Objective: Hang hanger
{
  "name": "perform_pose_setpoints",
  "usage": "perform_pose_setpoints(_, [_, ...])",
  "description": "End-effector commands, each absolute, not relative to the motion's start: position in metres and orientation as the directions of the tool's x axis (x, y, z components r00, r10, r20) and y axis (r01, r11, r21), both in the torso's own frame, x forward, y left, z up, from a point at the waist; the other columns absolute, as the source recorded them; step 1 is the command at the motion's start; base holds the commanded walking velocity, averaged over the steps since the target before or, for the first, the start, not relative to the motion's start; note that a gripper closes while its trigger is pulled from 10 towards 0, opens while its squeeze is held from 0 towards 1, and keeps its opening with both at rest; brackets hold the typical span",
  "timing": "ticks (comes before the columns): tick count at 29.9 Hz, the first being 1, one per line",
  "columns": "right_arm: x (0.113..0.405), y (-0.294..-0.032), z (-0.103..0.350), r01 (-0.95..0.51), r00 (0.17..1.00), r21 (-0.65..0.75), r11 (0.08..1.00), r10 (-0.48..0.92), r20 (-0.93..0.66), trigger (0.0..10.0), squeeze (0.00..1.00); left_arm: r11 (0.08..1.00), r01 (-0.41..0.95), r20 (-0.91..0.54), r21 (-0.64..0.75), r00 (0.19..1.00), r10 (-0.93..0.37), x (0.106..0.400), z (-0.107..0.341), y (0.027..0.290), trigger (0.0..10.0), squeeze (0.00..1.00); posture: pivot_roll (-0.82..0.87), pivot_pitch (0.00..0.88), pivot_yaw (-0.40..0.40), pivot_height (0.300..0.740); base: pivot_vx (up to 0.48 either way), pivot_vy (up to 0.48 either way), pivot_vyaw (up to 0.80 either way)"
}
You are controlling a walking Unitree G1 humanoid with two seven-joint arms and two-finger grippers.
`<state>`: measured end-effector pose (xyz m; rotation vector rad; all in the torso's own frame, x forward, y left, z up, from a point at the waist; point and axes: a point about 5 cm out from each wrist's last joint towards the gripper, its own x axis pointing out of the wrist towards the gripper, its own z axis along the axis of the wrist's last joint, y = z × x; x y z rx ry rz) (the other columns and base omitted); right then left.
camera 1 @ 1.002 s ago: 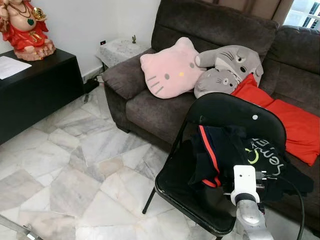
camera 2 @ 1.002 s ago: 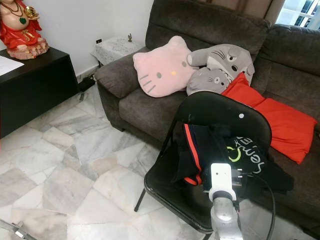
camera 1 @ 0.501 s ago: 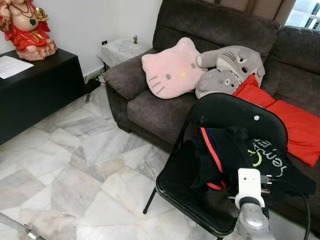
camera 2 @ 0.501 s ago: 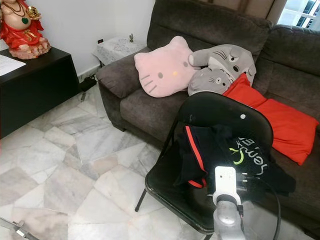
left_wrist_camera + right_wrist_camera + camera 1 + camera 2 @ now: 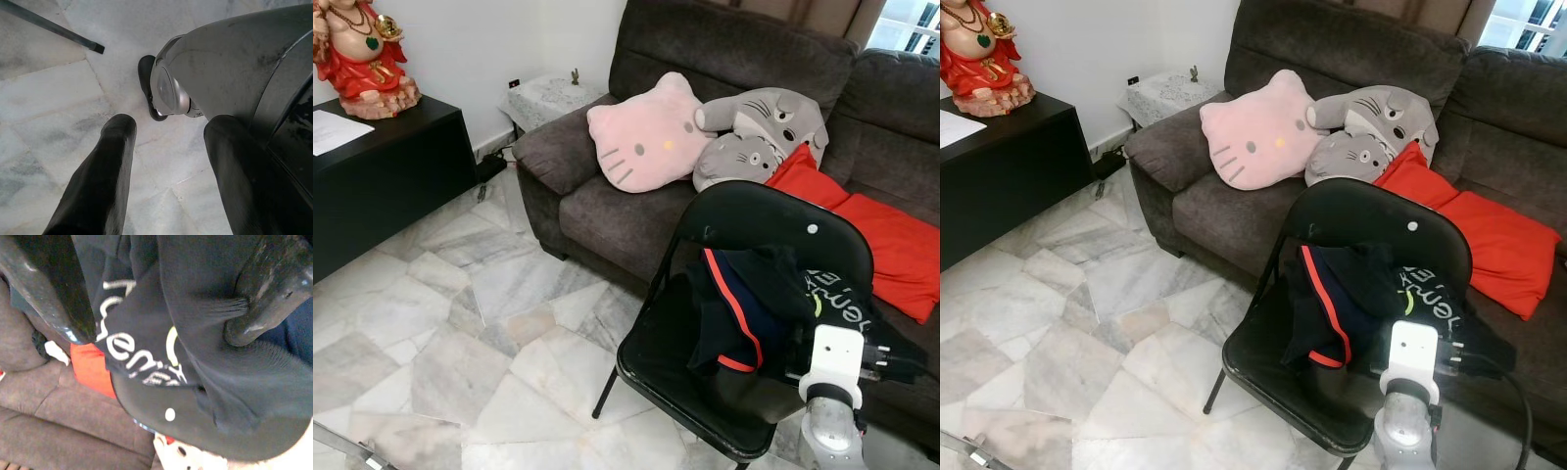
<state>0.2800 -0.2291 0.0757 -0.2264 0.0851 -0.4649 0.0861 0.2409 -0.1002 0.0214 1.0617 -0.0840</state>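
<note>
Fingers (image 5: 259, 298) of the right gripper (image 5: 161, 293) are spread, one on each side of a bunched fold of the black garment (image 5: 773, 304); they press into the cloth w/o closing on it. Fingers (image 5: 100, 181) of the left gripper (image 5: 166, 176) hang parted, nothing between them, over the marble floor (image 5: 440, 313) beside the robot's own silver leg.

Biggest thing in the head view: a dark brown sofa (image 5: 607, 211) running from 12 to 3 o'clock. On its seat: a red cloth (image 5: 886, 240) at 3 o'clock, a pink cat-face cushion (image 5: 646, 132) at 12, and two grey plush cushions (image 5: 759, 137) touching it on the right.

A black low cabinet (image 5: 386, 181) sits at 9–10 o'clock, w/ a red and gold figurine (image 5: 362, 59) and a sheet of white paper (image 5: 333, 130) on top.

A black folding chair (image 5: 744, 220) stands in front of the sofa, at approx 4 o'clock. The garment lies heaped on its seat and up against the backrest; it has a red stripe and white and lime lettering. No hanger can be made out; cannot tell if one is inside the cloth.

Right arm comes up from 5 o'clock, its white wrist block (image 5: 837, 357) at the garment's near edge.

Small side table w/ a lace cover (image 5: 548, 98) is at 11 o'clock, by the sofa arm.
</note>
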Motion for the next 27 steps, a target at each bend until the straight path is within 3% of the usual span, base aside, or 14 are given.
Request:
perform_pose_setpoints(1, [0.279,-0.231,0.08,0.453,0.885,-0.218,0.864,-0.465,-0.006,10.0,0.0,0.994,0.103,-0.89,-0.037,0.449,-0.079,0.078,-0.103,0.238,10.0,0.0,0.0,0.086,-0.061,0.74,0.0,0.0,0.0])
perform_pose_setpoints(7, [0.281,-0.226,0.094,0.456,0.89,-0.186,0.87,-0.448,0.087,10.0,0.0,0.994,0.104,-0.889,-0.034,0.451,-0.077,0.078,-0.103,0.238,10.0,0.0,0.0,0.085,-0.059,0.74,0.0,0.0,0.0])
perform_pose_setpoints(19, [0.28,-0.228,0.073,0.442,0.887,-0.207,0.873,-0.46,-0.045,10.0,0.0,0.994,0.103,-0.889,-0.032,0.451,-0.076,0.079,-0.103,0.238,10.0,0.0,0.0,0.081,-0.061,0.74,0.0,0.0,0.0])
perform_pose_setpoints(27, [0.281,-0.209,0.092,0.315,0.949,-0.217,0.924,-0.305,0.077,10.0,0.0,0.994,0.103,-0.889,-0.031,0.452,-0.075,0.079,-0.103,0.238,10.0,0.0,0.0,0.084,-0.061,0.74,0.0,0.0,0.0])
